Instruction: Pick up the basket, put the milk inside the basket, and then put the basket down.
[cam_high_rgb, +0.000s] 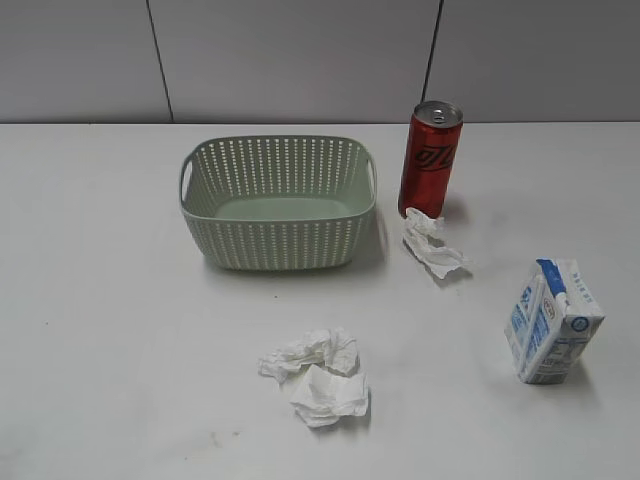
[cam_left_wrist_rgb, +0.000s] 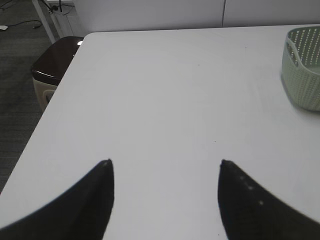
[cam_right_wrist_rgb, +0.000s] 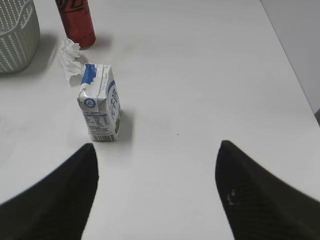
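The pale green slotted basket (cam_high_rgb: 278, 203) stands empty on the white table at the back middle. Its left end shows at the right edge of the left wrist view (cam_left_wrist_rgb: 303, 67) and a corner shows in the right wrist view (cam_right_wrist_rgb: 17, 35). The white-and-blue milk carton (cam_high_rgb: 553, 320) stands upright at the right front; in the right wrist view (cam_right_wrist_rgb: 99, 103) it is ahead and left of my jaws. My left gripper (cam_left_wrist_rgb: 165, 162) is open over bare table, far left of the basket. My right gripper (cam_right_wrist_rgb: 157, 145) is open and empty. Neither gripper shows in the exterior view.
A red soda can (cam_high_rgb: 430, 159) stands right of the basket. One crumpled tissue (cam_high_rgb: 433, 244) lies in front of the can, and two more (cam_high_rgb: 318, 373) lie at the front middle. The table's left edge and a dark bin (cam_left_wrist_rgb: 54, 65) show in the left wrist view.
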